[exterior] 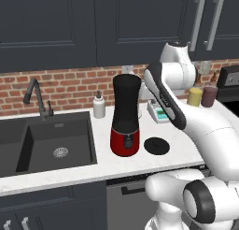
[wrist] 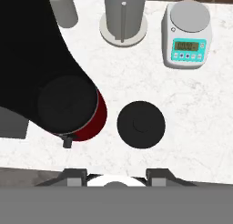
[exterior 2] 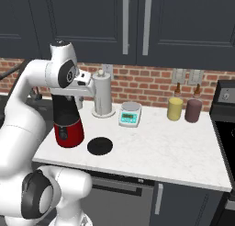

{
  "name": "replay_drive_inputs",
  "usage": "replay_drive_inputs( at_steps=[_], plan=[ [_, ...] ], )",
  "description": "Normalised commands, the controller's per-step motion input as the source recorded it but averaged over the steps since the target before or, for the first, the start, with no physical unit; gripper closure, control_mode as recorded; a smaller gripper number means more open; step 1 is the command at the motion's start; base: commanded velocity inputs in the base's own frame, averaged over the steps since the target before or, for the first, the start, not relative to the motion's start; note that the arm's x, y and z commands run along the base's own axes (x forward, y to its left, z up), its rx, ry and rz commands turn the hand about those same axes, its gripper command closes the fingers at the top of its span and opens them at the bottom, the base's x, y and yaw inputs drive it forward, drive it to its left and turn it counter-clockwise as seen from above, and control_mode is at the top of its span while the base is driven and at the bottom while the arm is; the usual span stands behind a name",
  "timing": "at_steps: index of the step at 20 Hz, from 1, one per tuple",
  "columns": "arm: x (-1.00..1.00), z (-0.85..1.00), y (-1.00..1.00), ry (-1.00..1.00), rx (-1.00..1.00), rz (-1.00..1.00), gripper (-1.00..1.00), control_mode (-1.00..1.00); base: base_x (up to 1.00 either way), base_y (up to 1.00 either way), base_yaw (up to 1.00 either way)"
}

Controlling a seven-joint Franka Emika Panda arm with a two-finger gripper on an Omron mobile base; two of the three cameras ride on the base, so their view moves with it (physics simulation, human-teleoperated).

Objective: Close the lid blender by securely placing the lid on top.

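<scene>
Hand view: end effector apparently open, empty, above lid.

The lid lies flat on the white marble tabletop, just right of the blender with its red base. Farther back stand a paper towel holder and a kitchen scale; a yellow canister and a maroon canister stand to the right.
</scene>
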Motion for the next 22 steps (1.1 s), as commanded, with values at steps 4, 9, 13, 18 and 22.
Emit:
replay_drive_inputs(
  at_steps=[4, 9, 13, 18, 22],
  plan=[
    [-0.19, 0.00, -0.05, 0.00, 0.00, 0.00, -1.00, -1.00, 0.00, 0.00, 0.00],
    [-0.47, -0.23, -0.26, 0.04, 0.04, -0.04, -1.00, -1.00, 0.00, 0.00, 0.00],
    [-0.04, -0.80, -0.23, 0.24, 0.01, -0.12, -1.00, -1.00, 0.00, 0.00, 0.00],
    [-0.03, -0.97, -0.51, 0.15, 0.02, -0.04, -1.00, -1.00, 0.00, 0.00, 0.00],
    [0.00, -0.98, -0.73, 0.14, 0.12, -0.02, -1.00, -1.00, 0.00, 0.00, 0.00]
  ],
)
